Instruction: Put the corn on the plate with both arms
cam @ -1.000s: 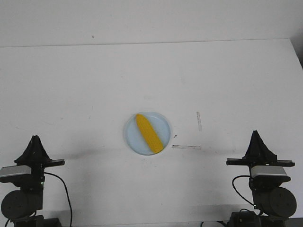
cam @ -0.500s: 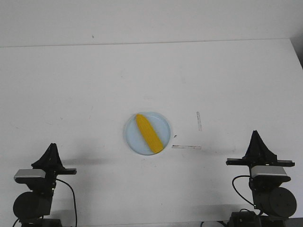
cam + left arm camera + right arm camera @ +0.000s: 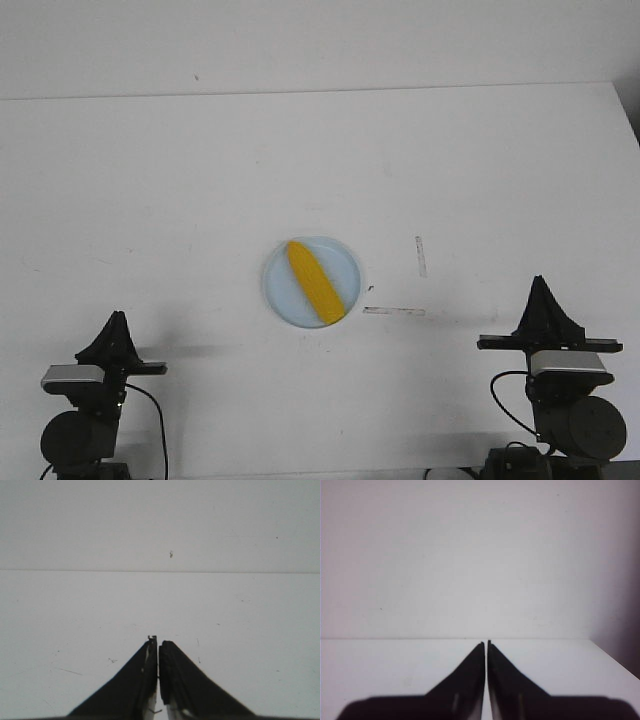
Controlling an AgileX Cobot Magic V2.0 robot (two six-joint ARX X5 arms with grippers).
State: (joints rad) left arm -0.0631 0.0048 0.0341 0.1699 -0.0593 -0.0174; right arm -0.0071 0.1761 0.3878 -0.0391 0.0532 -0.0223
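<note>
The yellow-orange corn (image 3: 315,282) lies slantwise on the pale light-blue plate (image 3: 282,291) at the table's middle front. My left gripper (image 3: 117,318) is shut and empty, low at the front left, far from the plate. My right gripper (image 3: 541,281) is shut and empty at the front right, also apart from the plate. In the left wrist view the shut gripper (image 3: 158,642) points over bare white table. In the right wrist view the shut gripper (image 3: 486,642) points at the table's far edge and the wall. Corn and plate do not show in either wrist view.
Two strips of clear tape lie on the white table right of the plate, one upright (image 3: 421,256) and one flat (image 3: 394,311). The table's far edge (image 3: 320,92) meets the white wall. The table's right edge is near the right arm.
My left arm has lowered and shifted a little right, sitting lower in the front view. The right arm, corn and plate have not moved.
</note>
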